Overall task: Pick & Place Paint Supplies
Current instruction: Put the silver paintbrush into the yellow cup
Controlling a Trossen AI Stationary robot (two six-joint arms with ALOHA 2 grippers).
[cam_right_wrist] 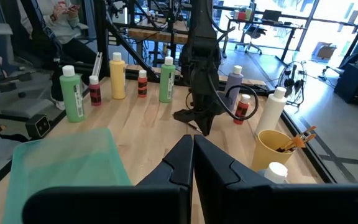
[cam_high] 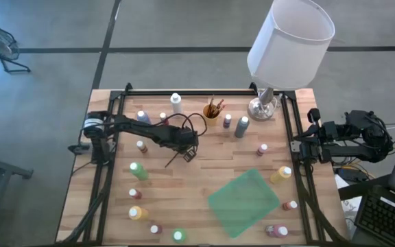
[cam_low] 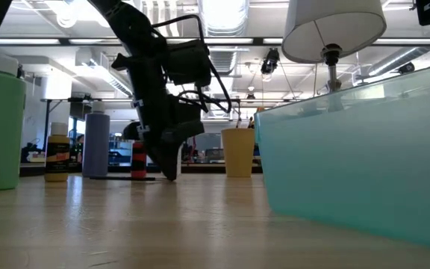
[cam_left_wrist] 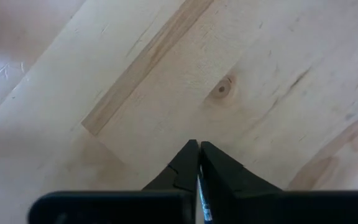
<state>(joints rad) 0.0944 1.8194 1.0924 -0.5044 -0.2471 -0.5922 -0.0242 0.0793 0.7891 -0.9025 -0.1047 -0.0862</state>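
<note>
The left gripper (cam_high: pixel 184 152), at frame centre, had pinched its fingers onto a thin brush (cam_high: pixel 173 159) lying on the table (cam_high: pixel 204 171). Grasp step; next requires lifting. The right gripper (cam_high: pixel 300 147), fingers closed, waited at right edge.

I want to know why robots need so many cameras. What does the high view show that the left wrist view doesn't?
Only the high view: the lamp, the green tray, the yellow cup, many paint bottles, and the right tool waiting shut at the table's right edge. Only the left wrist view: a knot in the wood, and a close look at a silvery sliver, probably a brush, pinched in the fingers. Both: the left tool, shut, and the wooden table.
</note>
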